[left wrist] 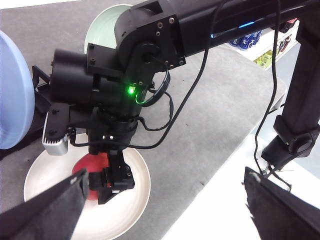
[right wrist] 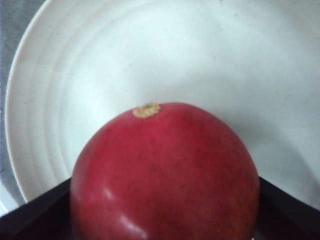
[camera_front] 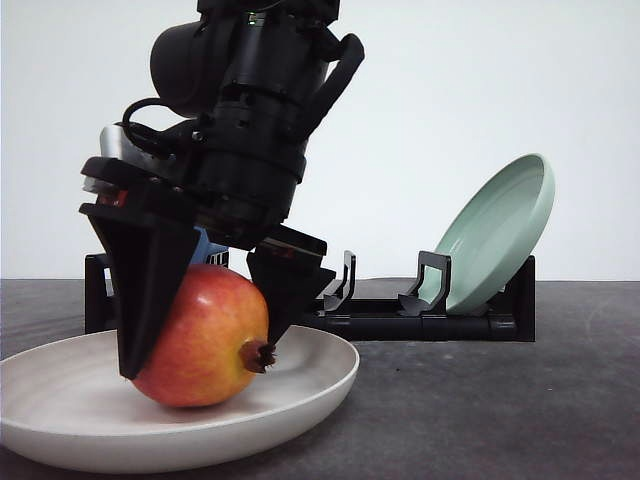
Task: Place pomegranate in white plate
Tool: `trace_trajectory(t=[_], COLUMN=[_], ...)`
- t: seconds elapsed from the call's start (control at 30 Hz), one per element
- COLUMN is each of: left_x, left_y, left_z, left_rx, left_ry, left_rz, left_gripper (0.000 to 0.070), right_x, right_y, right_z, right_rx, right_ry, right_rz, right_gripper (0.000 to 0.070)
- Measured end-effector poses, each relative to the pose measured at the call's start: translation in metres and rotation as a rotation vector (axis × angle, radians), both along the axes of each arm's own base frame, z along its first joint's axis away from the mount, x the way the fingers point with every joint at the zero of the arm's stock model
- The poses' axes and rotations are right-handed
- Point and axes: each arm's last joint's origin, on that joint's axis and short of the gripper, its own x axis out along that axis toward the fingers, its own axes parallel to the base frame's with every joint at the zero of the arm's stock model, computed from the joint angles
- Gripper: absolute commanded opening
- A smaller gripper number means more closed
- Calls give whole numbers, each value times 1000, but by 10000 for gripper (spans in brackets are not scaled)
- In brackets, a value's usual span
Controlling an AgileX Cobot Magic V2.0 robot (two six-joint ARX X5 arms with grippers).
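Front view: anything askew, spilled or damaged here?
Nothing stands out. The pomegranate sits intact in the white plate between the right gripper fingers; the green plate leans in its rack, as racks hold plates.

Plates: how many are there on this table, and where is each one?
3. The white plate lies flat at the front, under the pomegranate. A pale green plate leans in the black rack behind. A blue plate stands beside the rack's other end. Others may be hidden.

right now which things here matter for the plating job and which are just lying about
In the job:
pomegranate
white plate
right claw, gripping the pomegranate

Just lying about:
pale green plate
blue plate
black plate rack
left claw, open
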Motion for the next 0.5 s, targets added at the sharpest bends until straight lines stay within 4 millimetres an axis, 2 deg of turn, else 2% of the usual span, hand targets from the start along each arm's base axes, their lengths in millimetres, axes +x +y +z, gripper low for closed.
trace_trajectory(t=[0.03, 0.33, 0.43, 0.5], left_x=[0, 0, 0, 0], left_y=[0, 0, 0, 0], left_z=[0, 0, 0, 0], left_rx=[0, 0, 0, 0], left_ry=[0, 0, 0, 0], left_rz=[0, 0, 0, 0], left_gripper=[593, 593, 593, 593], right_x=[0, 2, 4, 5], right_y=[0, -2, -8, -15], right_z=[0, 3, 17, 38], right_rx=[0, -11, -20, -3], right_ry=[0, 9, 14, -2], right_rz=[-1, -3, -7, -12], right_gripper=[700, 700, 700, 700])
